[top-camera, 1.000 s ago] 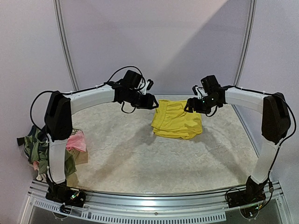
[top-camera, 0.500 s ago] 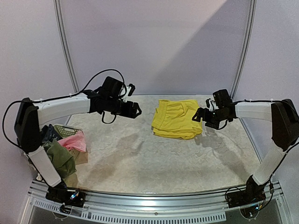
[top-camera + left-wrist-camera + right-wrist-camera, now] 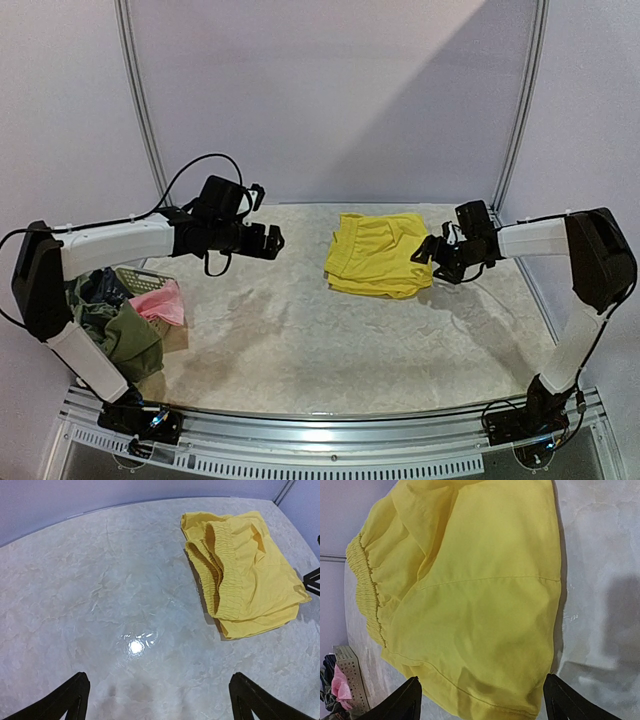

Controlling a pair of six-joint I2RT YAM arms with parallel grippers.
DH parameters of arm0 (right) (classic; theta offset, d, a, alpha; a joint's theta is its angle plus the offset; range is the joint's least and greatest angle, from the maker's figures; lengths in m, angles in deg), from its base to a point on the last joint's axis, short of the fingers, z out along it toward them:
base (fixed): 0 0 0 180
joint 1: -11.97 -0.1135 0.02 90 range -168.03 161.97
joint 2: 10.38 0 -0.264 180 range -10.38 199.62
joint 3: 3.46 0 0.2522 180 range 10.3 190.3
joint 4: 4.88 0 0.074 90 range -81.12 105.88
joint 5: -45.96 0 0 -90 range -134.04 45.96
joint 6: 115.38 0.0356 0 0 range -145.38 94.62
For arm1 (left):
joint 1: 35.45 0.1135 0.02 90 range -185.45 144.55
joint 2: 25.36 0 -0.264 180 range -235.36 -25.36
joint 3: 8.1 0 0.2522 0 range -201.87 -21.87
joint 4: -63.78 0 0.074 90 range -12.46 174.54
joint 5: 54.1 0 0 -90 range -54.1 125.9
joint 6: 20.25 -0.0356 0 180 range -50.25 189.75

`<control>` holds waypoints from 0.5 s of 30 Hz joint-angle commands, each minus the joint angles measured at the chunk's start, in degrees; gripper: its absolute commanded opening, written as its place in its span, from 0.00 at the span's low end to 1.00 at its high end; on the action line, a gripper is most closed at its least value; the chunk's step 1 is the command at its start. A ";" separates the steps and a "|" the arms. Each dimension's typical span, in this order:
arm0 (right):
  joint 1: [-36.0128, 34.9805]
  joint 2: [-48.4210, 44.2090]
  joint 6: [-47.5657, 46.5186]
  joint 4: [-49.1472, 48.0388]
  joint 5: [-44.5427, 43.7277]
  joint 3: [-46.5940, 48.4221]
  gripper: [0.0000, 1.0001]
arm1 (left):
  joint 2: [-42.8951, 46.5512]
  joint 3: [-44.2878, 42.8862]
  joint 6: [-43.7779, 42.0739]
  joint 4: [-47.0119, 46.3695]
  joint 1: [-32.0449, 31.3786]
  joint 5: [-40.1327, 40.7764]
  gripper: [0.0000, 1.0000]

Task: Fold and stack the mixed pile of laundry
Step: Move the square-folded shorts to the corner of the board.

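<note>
The pile (image 3: pixel 128 335) of soft garments (olive, pink) slumps by a mesh basket (image 3: pixel 141 279) at the table's (image 3: pixel 290 345) 9 o'clock edge. The left gripper (image 3: pixel 268 241) hovers with jaws spread and empty, the folded yellow shorts (image 3: pixel 378 255) with their gathered waistband apart at its 3 o'clock. The right gripper (image 3: pixel 430 251), jaws also spread and empty, sits just beside the shorts' 3 o'clock edge.

Your right gripper (image 3: pixel 482 704) hangs over the near edge of the yellow shorts (image 3: pixel 470 595), its jaws spread wide with nothing between them. The shorts lie folded flat on the pale marbled table (image 3: pixel 605 555), and you can see their gathered elastic waistband running down the left side. At the lower left corner you catch a sliver of a perforated pale basket (image 3: pixel 351 672), with a pink piece (image 3: pixel 338 682) just beside it.
</note>
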 commanded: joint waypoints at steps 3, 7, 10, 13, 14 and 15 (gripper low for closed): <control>0.17 1.65 2.16 0.05 -2.31 -0.98 0.84 | 2.03 0.85 0.42 -2.09 0.61 0.97 0.99; 0.23 1.78 2.93 -2.25 -1.07 -3.03 0.78 | 1.89 0.98 0.44 -2.39 0.68 0.95 0.97; 0.18 2.96 3.86 -4.27 2.09 -3.68 0.71 | 1.77 0.86 0.42 -2.65 0.69 0.56 0.96; 0.23 3.74 4.06 -4.90 3.13 -4.26 0.64 | 1.89 0.85 0.38 -2.42 0.69 0.46 0.95; 0.23 3.82 4.00 -4.95 3.12 -4.47 0.60 | 2.01 0.93 0.27 -2.36 0.69 0.60 0.95; 0.22 3.77 3.85 -4.94 3.06 -4.57 0.55 | 2.06 1.01 0.28 -2.37 0.69 0.66 0.95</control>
